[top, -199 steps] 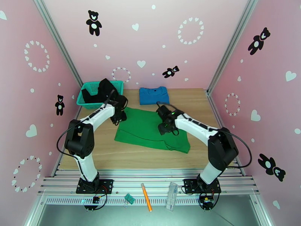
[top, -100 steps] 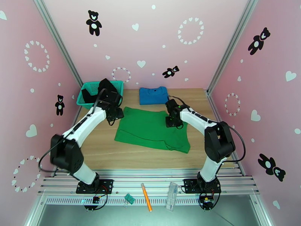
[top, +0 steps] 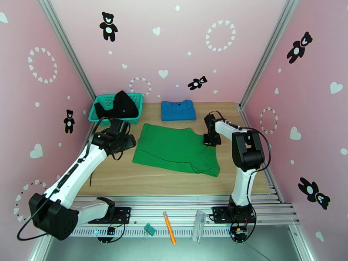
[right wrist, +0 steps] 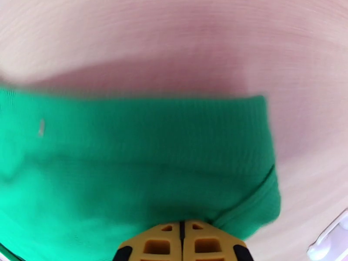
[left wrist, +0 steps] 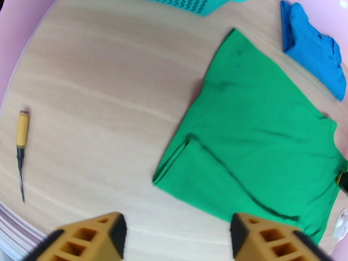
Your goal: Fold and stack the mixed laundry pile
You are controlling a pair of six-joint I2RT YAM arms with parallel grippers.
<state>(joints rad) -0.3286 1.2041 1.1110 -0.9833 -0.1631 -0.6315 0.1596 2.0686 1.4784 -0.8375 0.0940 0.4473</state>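
— Whereabouts of the green garment (top: 176, 148)?
— Spread nearly flat on the wooden table (top: 130, 179), with a doubled-over strip along its near edge.
— And the rest of the pile, reckoned from the green garment?
— Behind it, just apart from its far edge: the blue shirt (top: 177, 110), folded. Behind and off to its left: the black garment (top: 122, 105), heaped in the teal basket (top: 98, 115).
— State of the right gripper (right wrist: 182, 240)?
— Down at the green garment's right edge, toward the far corner. Fingers pressed together, no gap left. Apparently pinched on the hem there, though too blurred in the wrist view to swear to.
— And the left gripper (left wrist: 178, 235)?
— Just off the green garment's left edge, above bare wood. Fingers spread wide, nothing between them, touching no cloth.
— Anything else?
— A yellow-handled screwdriver (left wrist: 21, 140), lying on the wood well to the left of the green garment.
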